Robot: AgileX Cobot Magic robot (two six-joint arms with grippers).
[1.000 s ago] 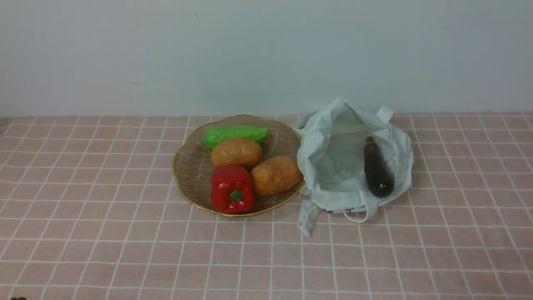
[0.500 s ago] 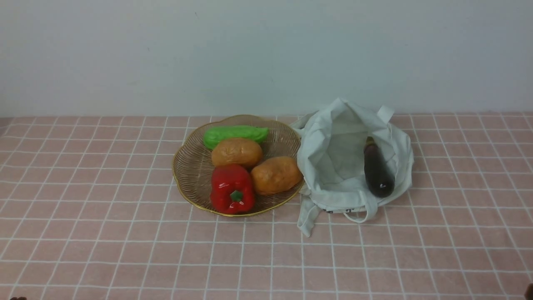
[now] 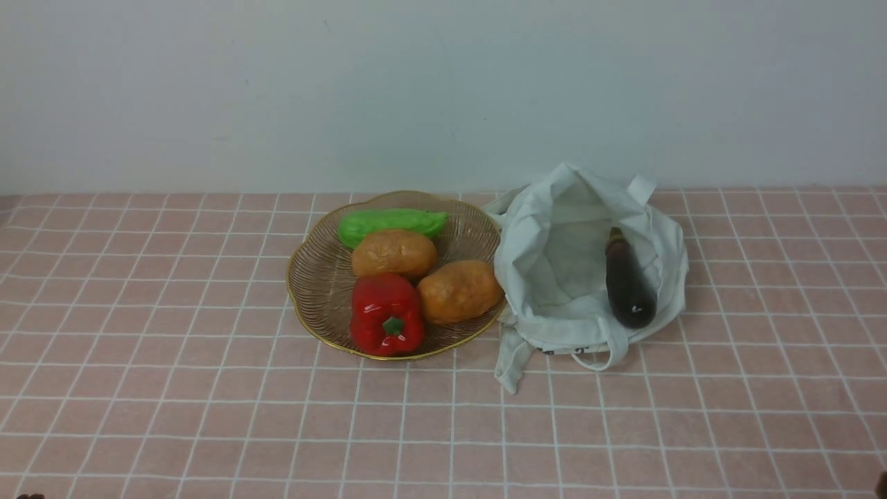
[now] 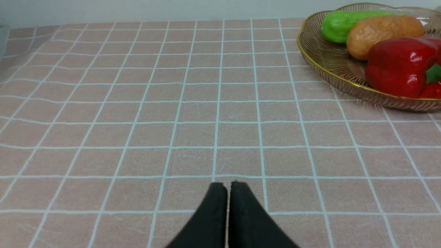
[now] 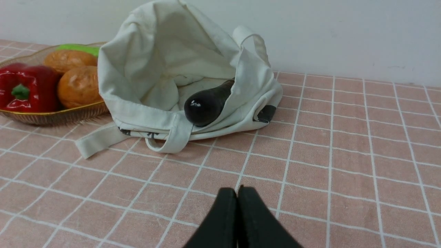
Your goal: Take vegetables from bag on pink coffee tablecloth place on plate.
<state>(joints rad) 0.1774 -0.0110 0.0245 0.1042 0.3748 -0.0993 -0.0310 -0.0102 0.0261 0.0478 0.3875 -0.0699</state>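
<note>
Both claws are closed and empty; we open the right claw (image 5: 237,188) and grasp the eggplant (image 3: 628,285), right of centre in the tote bag (image 3: 554,277), across its middle.

On the tablecloth (image 3: 173,388) the plate (image 3: 315,277) sits near the middle, with the bag (image 3: 554,277) touching it at its 3 o'clock side. On the plate, the gourd (image 3: 391,224) lies at 12 o'clock toward the wall; one potato (image 3: 393,254) lies just in front of it, touching it. A second potato (image 3: 459,291) sits at about 4 o'clock, by the rim beside the bag, and the pepper (image 3: 387,313) at 6 o'clock, nearest the robot, touching both potatoes. The eggplant (image 3: 627,287) lies in the bag toward its 3 o'clock side, lengthwise from 12 to 6.
</note>
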